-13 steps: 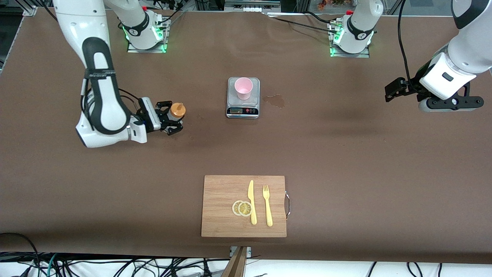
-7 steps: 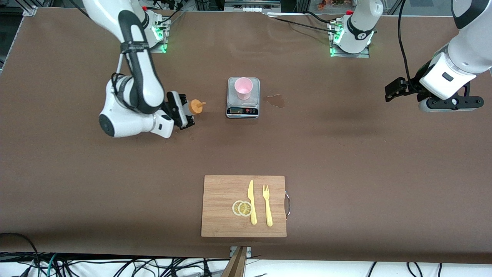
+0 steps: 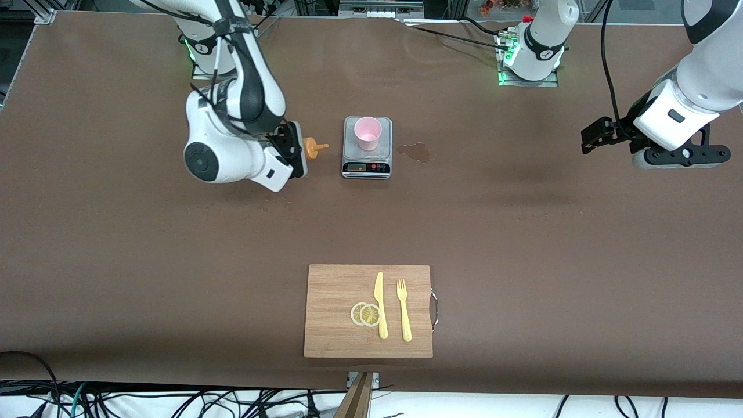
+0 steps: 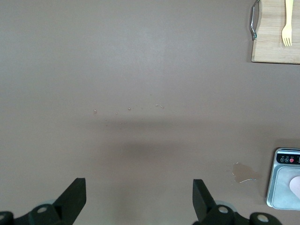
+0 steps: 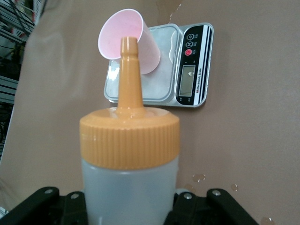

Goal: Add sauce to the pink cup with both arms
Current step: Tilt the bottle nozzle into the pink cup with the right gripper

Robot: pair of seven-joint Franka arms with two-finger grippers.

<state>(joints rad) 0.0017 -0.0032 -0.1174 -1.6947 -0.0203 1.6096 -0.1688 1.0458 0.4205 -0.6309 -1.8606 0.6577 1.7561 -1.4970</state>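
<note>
Sauce bottle (image 3: 313,148) is clamped in the right claw (image 3: 297,152), tipped sideways with its nozzle aimed at the pink cup (image 3: 368,133) on the scale (image 3: 367,147). Within the last second the right arm has carried it from a short way off to just beside the scale. Pouring appears imminent. Left claw (image 4: 139,199) waits, spread wide over bare tabletop.
</note>
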